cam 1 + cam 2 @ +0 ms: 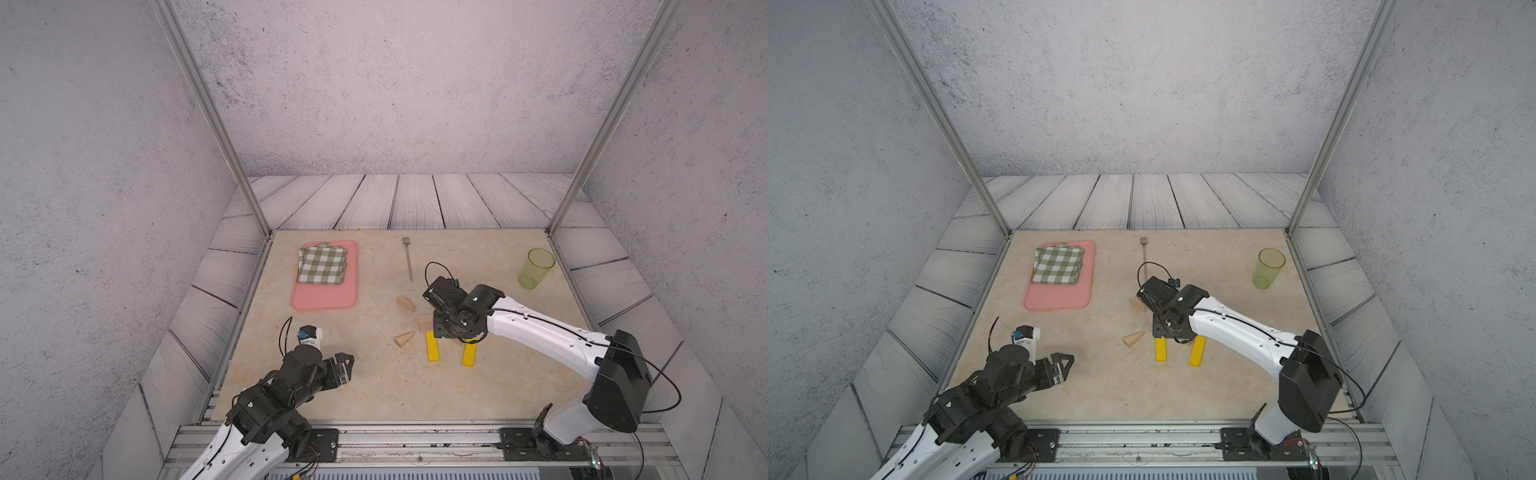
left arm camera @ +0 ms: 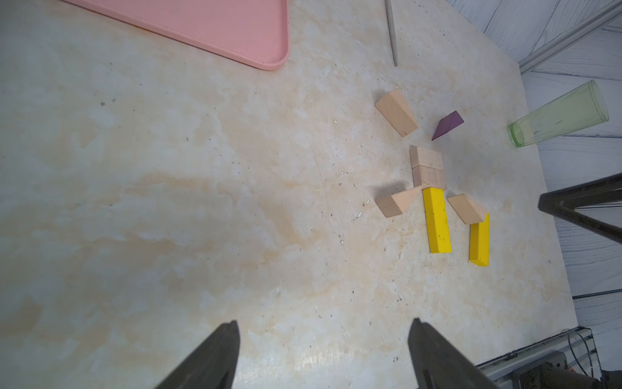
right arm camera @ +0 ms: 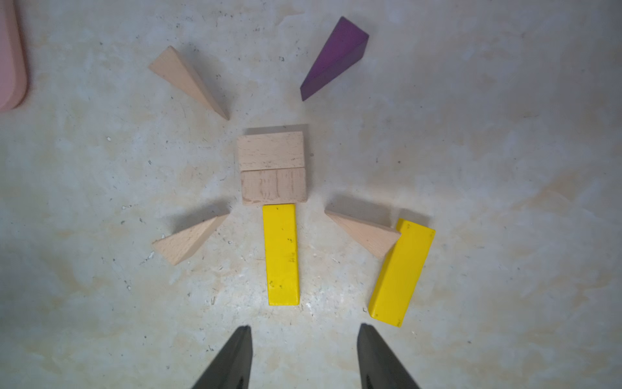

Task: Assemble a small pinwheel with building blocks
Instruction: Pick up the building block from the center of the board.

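**Pinwheel laid out, spare yellow bar crowding a wedge**

We find the pinwheel (image 3: 273,188) lying flat on the marbled beige table (image 3: 101,320), directly under the right wrist camera. Two short pale-wood rectangular blocks (image 3: 270,150) sit edge to edge as the hub. A long yellow rectangular bar (image 3: 282,254) touches one edge of the hub as the stick. Three pale-wood triangular wedges (image 3: 188,80) and one purple triangular wedge (image 3: 333,57) aim their tips at the hub's corners, each standing apart from it. A second yellow bar (image 3: 400,272) lies tilted, with one end touching a wood wedge.

The right gripper (image 3: 305,326) hangs just off the stick's free end, jaws apart and empty. The left gripper (image 2: 324,323) hovers over bare table well apart from the blocks, its jaws wide and also empty.

We judge the main risk to be that touching pair. Lifting or sliding the second yellow bar could drag the wedge out of line. Joining it to the stick's end with too much push could also shove the stick into the hub and split the two rectangles. A low pass by the jaws could scatter the loose wedges.

We can read no brand or label. The dark marks on the yellow bars look like scuffs, and the print on the white housing of the left arm (image 1: 311,336) is too small to read.
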`<move>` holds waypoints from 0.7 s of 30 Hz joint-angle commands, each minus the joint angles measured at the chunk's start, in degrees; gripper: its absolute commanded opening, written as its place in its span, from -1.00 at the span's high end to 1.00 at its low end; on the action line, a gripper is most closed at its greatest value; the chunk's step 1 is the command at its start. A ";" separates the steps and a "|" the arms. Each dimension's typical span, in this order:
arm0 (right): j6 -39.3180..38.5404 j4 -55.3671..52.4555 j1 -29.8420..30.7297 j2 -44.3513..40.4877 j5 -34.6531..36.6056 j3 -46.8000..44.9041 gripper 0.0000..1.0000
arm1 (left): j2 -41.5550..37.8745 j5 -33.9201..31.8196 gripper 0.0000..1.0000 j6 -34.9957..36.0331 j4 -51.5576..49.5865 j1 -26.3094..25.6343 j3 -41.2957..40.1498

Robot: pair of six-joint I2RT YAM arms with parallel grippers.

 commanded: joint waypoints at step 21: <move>2.25 12.46 -9.37 1.34 -6.71 -21.84 -0.14 | -0.11 0.16 -0.70 -0.02 0.70 0.34 -0.97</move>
